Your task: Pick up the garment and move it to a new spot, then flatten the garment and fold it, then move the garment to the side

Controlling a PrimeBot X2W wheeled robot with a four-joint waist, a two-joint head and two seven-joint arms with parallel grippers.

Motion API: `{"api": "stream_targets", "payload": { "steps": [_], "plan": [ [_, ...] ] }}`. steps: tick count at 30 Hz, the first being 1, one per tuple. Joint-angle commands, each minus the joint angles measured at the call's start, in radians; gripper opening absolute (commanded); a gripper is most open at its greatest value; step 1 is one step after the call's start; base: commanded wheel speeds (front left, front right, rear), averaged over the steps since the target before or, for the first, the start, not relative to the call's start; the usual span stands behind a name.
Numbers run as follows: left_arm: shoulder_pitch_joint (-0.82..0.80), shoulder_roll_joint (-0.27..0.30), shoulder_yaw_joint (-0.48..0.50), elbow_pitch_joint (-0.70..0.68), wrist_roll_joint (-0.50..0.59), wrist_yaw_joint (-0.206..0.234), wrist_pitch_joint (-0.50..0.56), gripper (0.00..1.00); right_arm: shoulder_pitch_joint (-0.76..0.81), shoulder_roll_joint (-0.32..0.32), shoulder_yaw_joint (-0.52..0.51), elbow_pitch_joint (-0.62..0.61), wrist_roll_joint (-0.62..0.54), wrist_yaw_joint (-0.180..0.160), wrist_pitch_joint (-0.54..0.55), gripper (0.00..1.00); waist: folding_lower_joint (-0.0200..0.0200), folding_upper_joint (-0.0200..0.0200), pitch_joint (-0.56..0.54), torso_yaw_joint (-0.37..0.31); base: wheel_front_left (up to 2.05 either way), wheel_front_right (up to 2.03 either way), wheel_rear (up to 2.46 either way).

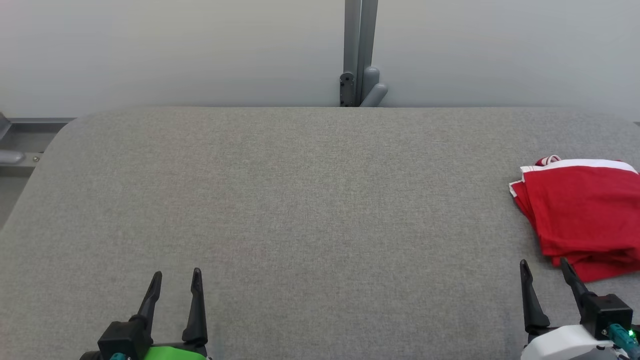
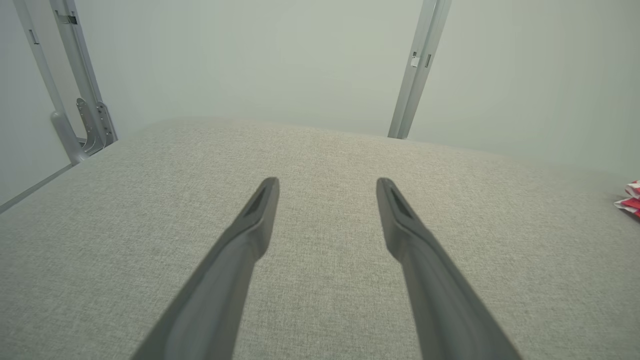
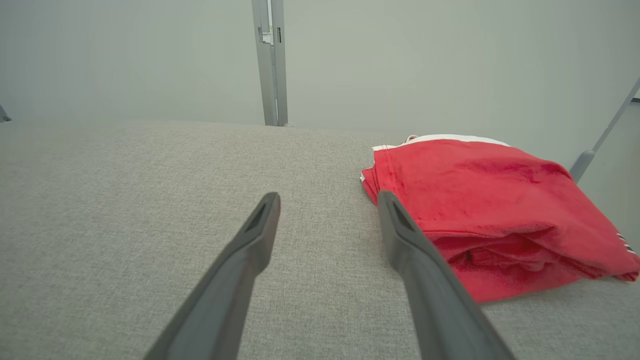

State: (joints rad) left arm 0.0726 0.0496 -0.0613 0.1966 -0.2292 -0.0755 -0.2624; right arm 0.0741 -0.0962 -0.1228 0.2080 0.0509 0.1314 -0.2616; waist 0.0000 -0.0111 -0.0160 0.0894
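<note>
A red garment (image 1: 580,215) with white trim lies folded in a neat stack at the right edge of the grey table (image 1: 300,200). It also appears in the right wrist view as the garment (image 3: 490,200), just right of my fingers, and a sliver of the garment (image 2: 631,200) shows at the left wrist view's right edge. My right gripper (image 1: 545,265) hovers open near the table's front, just in front of the stack, holding nothing. My left gripper (image 1: 176,276) stands open and empty at the front left, far from the cloth.
A grey metal post (image 1: 357,52) with a bracket stands behind the table's far edge against a pale wall. Metal frame parts (image 1: 20,145) sit off the table's left corner. The fabric-covered tabletop stretches wide between the two grippers.
</note>
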Motion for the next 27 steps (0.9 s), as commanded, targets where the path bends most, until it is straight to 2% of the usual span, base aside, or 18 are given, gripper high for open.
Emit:
{"api": "stream_targets", "payload": {
  "steps": [1,11,27],
  "plan": [
    [0.009,0.002,0.002,0.001,0.0,-0.005,-0.003,1.0,0.016,0.006,-0.004,-0.005,-0.01,-0.002,-0.004,1.0,0.0,0.0111,-0.002,-0.003,0.0,0.0,0.0],
    [-0.015,0.002,-0.017,0.026,-0.012,-0.029,-0.003,1.0,0.031,0.043,-0.028,-0.045,-0.087,-0.002,-0.004,1.0,0.0,0.0111,-0.008,-0.028,0.0,0.0,0.0],
    [-0.018,0.002,-0.007,0.056,0.001,-0.034,-0.003,1.0,0.017,0.045,-0.041,-0.038,-0.064,-0.002,-0.004,1.0,0.0,0.0111,-0.019,-0.044,0.0,0.0,0.0]
  ]
}}
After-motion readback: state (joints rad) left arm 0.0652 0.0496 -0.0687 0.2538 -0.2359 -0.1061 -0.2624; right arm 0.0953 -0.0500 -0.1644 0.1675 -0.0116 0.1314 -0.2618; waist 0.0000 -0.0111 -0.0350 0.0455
